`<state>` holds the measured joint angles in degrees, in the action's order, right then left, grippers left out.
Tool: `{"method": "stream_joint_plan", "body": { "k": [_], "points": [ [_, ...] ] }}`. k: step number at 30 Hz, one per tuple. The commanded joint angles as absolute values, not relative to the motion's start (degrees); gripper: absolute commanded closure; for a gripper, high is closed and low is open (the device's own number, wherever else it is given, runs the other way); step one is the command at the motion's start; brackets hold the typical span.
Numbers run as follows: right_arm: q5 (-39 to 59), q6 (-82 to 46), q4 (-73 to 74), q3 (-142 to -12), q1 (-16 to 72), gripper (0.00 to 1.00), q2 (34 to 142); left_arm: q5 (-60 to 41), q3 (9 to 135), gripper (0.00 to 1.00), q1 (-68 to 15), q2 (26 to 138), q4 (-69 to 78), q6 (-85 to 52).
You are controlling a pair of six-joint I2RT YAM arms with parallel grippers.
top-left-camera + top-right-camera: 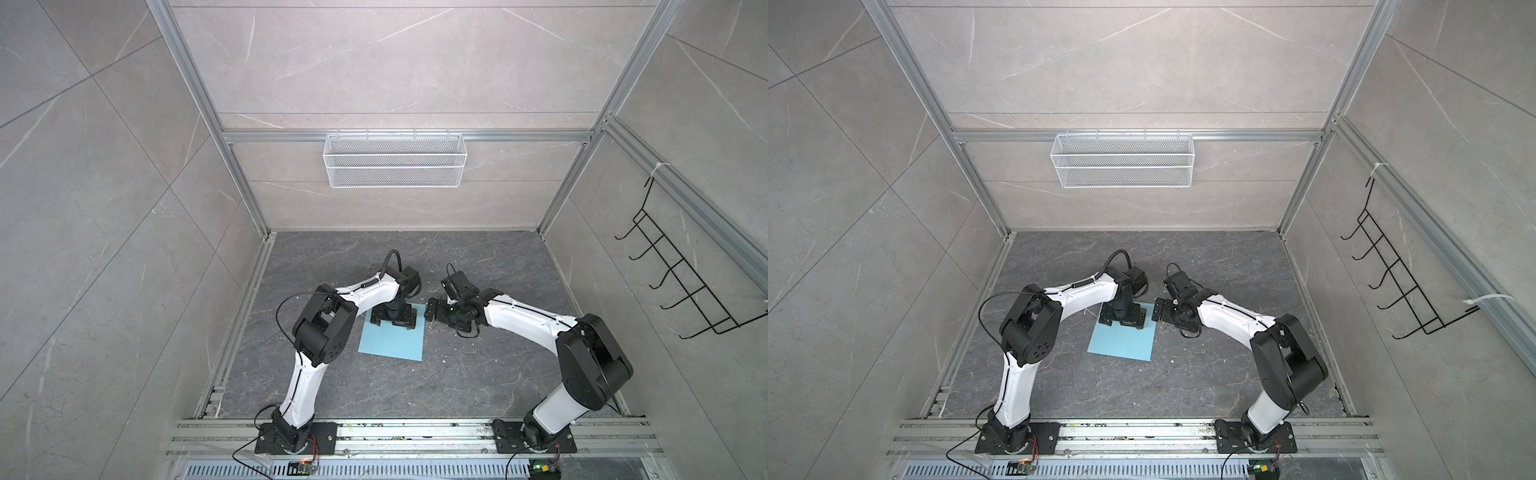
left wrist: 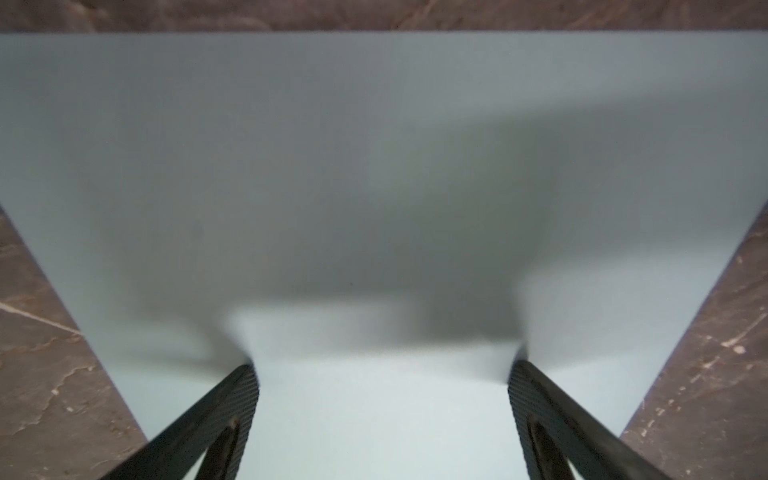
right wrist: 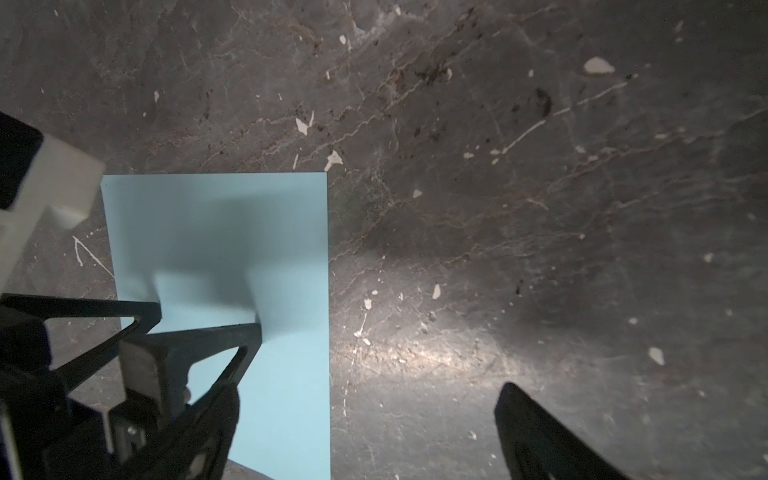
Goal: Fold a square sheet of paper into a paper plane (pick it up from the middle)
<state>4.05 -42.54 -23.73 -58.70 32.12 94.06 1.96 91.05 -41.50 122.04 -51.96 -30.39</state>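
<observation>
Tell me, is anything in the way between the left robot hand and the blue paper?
Nothing visible is. The left gripper is open, and its fingers sit right on the square sheet of paper, with only bare paper between them.

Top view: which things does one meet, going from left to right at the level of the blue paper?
Left arm elbow → square sheet of paper → right gripper → right arm elbow → black wire hook rack.
</observation>
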Motion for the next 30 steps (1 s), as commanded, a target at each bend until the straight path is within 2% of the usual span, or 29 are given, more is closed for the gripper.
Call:
{"method": "stream_joint_plan", "body": {
  "k": [1, 10, 21, 28, 30],
  "points": [
    [2.6, -43.5, -23.9, -58.0, 32.3, 0.01, 93.5, 3.3, 87.7, 0.04, -41.7, 126.8, -54.2, -31.1],
    [2.1, -43.9, -24.1, -57.7, 32.3, 0.01, 93.5, 4.3, 85.3, 0.08, -41.7, 131.2, -52.9, -32.9],
    [3.1, -43.8, -23.4, -57.4, 32.3, 0.01, 94.0, 2.3, 81.1, 0.20, -41.5, 132.7, -49.3, -32.6],
    [10.8, -43.1, -17.7, -56.4, 32.3, 0.03, 94.0, -1.1, 78.5, 0.27, -40.7, 130.9, -46.1, -32.0],
    [13.8, -43.3, -15.3, -56.1, 32.2, 0.06, 94.4, -2.2, 77.9, 0.27, -40.4, 130.1, -45.0, -31.7]
  ]
}}
